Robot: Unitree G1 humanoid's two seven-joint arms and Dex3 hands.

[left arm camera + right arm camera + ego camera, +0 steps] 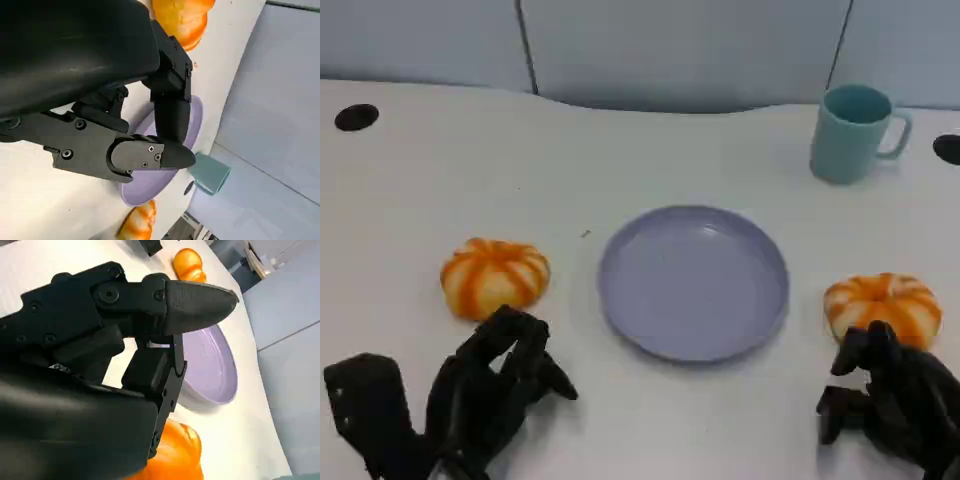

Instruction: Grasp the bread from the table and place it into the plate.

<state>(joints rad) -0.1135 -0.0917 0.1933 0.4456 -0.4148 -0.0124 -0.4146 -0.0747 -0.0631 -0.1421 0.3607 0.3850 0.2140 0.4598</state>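
Two breads lie on the white surface (pixel 650 420), either side of an empty lilac plate (pixel 693 282).
The left hand (pixel 495 385) sits just below the left bread (pixel 494 277), fingers nearly closed, holding nothing. The right hand (pixel 890 395) rests near the right bread (pixel 883 307), also holding nothing. A teal mug (pixel 853 132) stands behind.

bread (pixel 495 277): orange, pale stripes | plate (pixel 693 282): lavender | mug (pixel 854 132): teal | table (pixel 420 180): white
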